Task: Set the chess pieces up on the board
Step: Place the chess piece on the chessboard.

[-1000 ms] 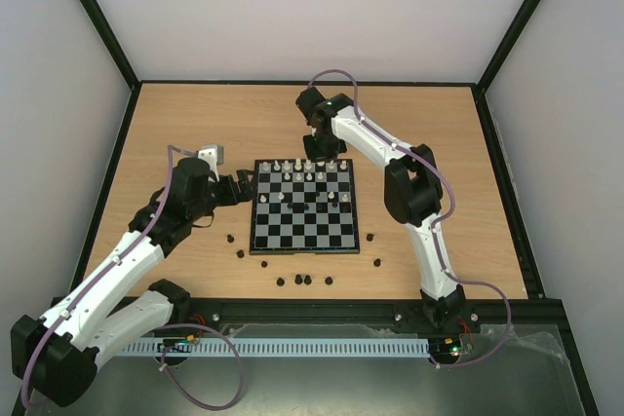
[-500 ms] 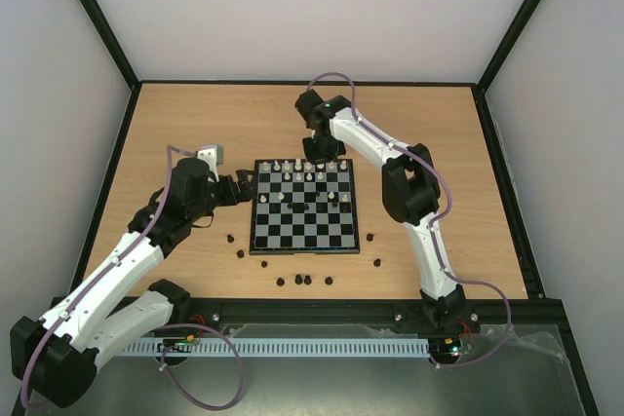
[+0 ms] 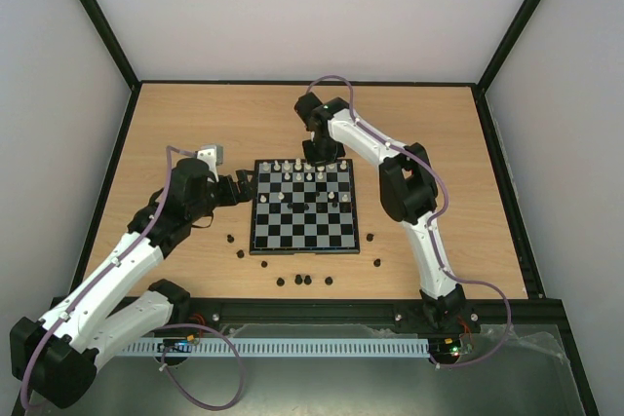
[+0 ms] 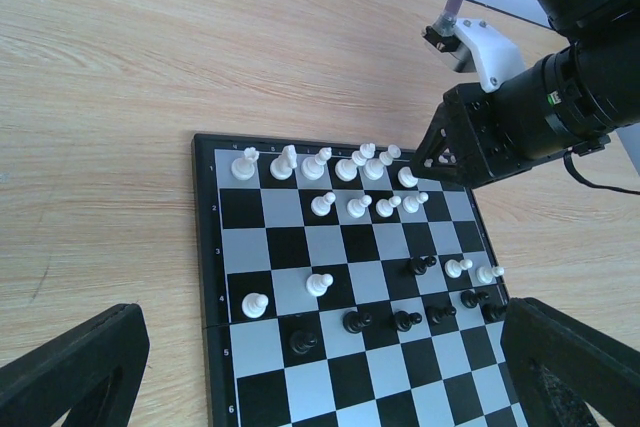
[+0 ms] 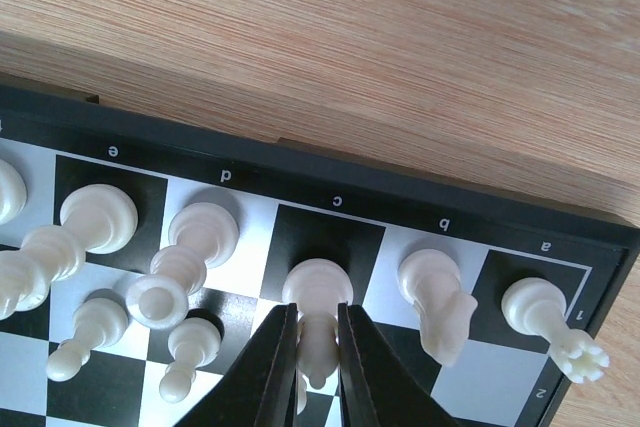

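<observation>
The board (image 3: 312,237) lies mid-table, with white chess pieces (image 4: 320,162) along its far rows and a few black ones (image 4: 355,321) mid-board. My right gripper (image 3: 317,155) is at the board's far edge. In the right wrist view it (image 5: 318,319) is shut on a white bishop (image 5: 317,287) whose base rests on square c of the edge row. My left gripper (image 3: 249,182) hovers at the board's left edge, open and empty, with its fingers (image 4: 70,367) wide apart in the left wrist view.
Several loose black pieces lie on the wooden table: some left of the board (image 3: 239,253), some in front of it (image 3: 303,280), two at its right (image 3: 378,262). A white knight (image 5: 440,307) and a rook (image 5: 545,317) stand right beside the held bishop.
My right gripper has shifted slightly left over the board's far row. The left arm has not moved.
</observation>
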Tool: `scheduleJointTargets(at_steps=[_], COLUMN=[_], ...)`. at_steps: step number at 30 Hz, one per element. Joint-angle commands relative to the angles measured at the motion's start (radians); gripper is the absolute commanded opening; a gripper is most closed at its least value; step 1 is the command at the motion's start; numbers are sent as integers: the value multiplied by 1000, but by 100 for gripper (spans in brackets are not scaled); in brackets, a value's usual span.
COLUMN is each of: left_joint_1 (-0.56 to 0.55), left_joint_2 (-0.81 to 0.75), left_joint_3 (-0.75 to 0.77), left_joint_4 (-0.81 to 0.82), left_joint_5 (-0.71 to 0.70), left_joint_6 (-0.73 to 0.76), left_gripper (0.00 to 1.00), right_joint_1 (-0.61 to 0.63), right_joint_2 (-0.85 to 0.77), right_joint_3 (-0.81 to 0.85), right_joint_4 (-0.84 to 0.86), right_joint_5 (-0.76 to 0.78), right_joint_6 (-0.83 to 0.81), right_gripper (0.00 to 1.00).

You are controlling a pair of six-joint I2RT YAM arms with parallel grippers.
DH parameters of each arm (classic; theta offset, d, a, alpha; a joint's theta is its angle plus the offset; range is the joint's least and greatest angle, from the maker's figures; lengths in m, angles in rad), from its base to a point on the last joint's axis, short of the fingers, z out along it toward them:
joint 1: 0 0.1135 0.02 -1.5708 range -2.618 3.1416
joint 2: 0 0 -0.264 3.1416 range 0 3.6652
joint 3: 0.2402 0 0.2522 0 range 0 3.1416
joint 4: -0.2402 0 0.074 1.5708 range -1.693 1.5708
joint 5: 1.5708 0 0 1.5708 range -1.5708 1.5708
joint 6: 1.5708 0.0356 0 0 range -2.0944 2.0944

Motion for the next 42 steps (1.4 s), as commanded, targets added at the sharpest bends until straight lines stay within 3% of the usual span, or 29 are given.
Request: scheduleJointTargets(at_steps=[1, 26, 35, 42], left_joint_1=[-5, -5, -5, -5], left_joint_2=[-11, -9, -25, -28], left_joint_3=[-12, -14, -12, -7], left_joint_4=[6, 9, 9, 3], left_joint_5=[-5, -3, -6, -18], left_joint_6=[-1, 0, 3, 0], left_gripper=[99, 99, 100, 99], right_joint_1=[6, 5, 4, 4], right_joint_2=[17, 15, -150, -455], right_joint_3=[24, 57, -25, -343], right_joint_4=[-36, -11, 31, 157], right_joint_5=[0, 24, 16, -5], right_joint_6=[-13, -3, 1, 19], right_gripper=[12, 20, 43, 71])
